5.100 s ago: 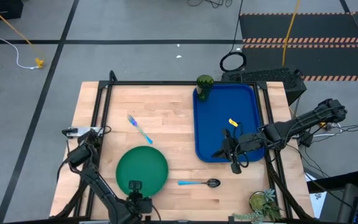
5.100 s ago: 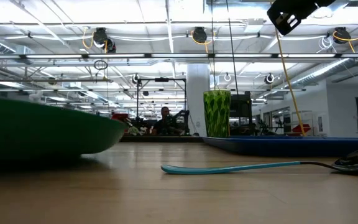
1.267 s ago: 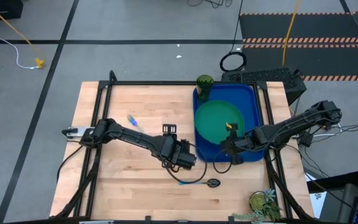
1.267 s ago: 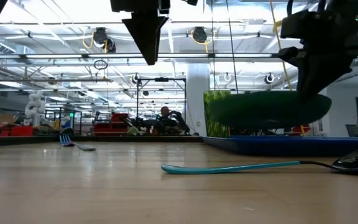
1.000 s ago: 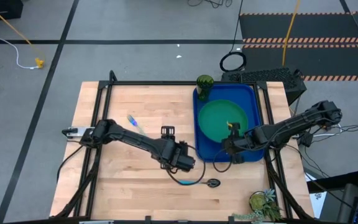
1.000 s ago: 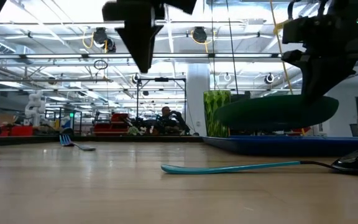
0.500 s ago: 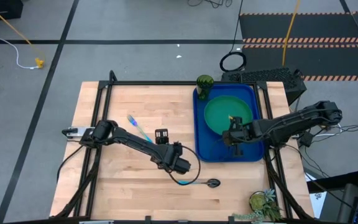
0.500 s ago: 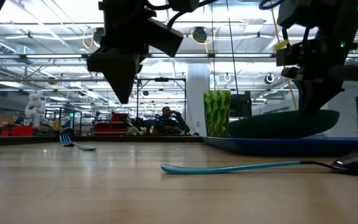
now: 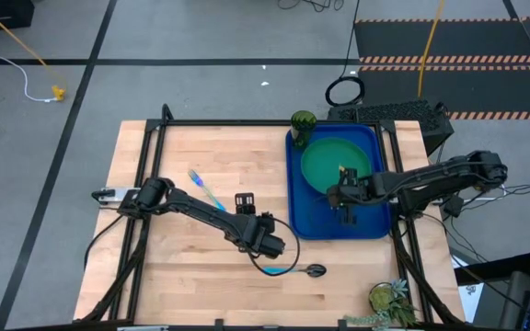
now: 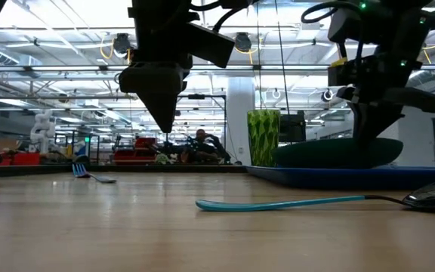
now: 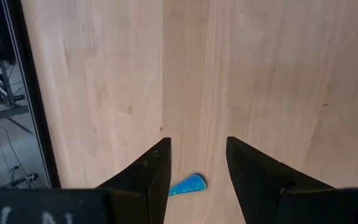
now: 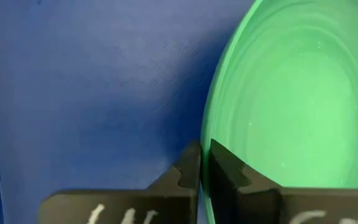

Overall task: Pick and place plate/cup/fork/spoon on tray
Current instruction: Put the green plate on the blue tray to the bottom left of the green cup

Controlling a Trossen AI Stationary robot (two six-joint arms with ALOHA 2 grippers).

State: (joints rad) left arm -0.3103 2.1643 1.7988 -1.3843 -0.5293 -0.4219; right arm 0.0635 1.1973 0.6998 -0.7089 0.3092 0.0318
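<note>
The plate (image 9: 337, 166) is seen as a round, bright green dish with a smooth shallow hollow and faint concentric rings in its surface. It lies in the far half of the tray (image 9: 325, 219), a deep blue rectangle with rounded corners and a raised rim, set toward the right side of the wooden table (image 9: 182, 285). The plate's near rim is pinched between the closed fingers of the right gripper (image 12: 202, 163); in the low view the plate (image 10: 338, 154) is seen close above the tray (image 10: 331, 177), and whether it touches the floor of the tray cannot be told.

The cup (image 9: 302, 122), a small see-through olive-green tumbler, stands upright at the far left corner of the tray.

The spoon (image 9: 294, 270), with a light blue handle and a dark oval bowl, lies flat on the table in front of the tray. The left gripper (image 11: 196, 165) is held over the table near the end of the fork's handle with the fingers spread wide and nothing between them; the blue handle tip (image 11: 187, 186) is seen below the gap.

The fork (image 9: 207, 190), with a blue handle and pale tines, lies on the table well to the left of the tray.
</note>
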